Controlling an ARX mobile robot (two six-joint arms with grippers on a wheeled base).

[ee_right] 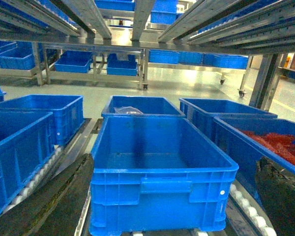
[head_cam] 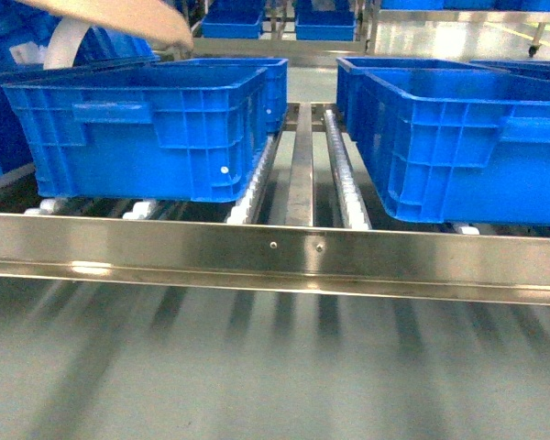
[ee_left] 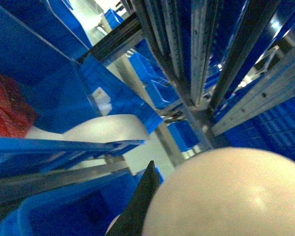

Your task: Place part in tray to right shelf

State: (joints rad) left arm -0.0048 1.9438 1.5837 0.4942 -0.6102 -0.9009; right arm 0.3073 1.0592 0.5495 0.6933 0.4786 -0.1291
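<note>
The beige tray (head_cam: 119, 20) reaches in from the top left of the head view, its tip over the back rim of the left blue crate (head_cam: 137, 137). In the left wrist view the tray (ee_left: 226, 191) fills the lower right as a rounded cream surface. It lies against one black finger (ee_left: 140, 201) of my left gripper (ee_left: 187, 201), which is shut on it; the other finger is hidden. My right gripper (ee_right: 162, 206) is open, its fingers either side of an empty blue crate (ee_right: 162, 167). The right shelf (head_cam: 275, 257) is the steel rack with white rollers (head_cam: 344, 183). The part is out of view.
A second blue crate (head_cam: 467, 147) sits on the rack's right lanes, with a bare roller gap between the two. A white curved piece (head_cam: 62, 46) hangs by the tray. A crate of red items (ee_right: 275, 142) stands right of the empty one. More crates fill the racks behind.
</note>
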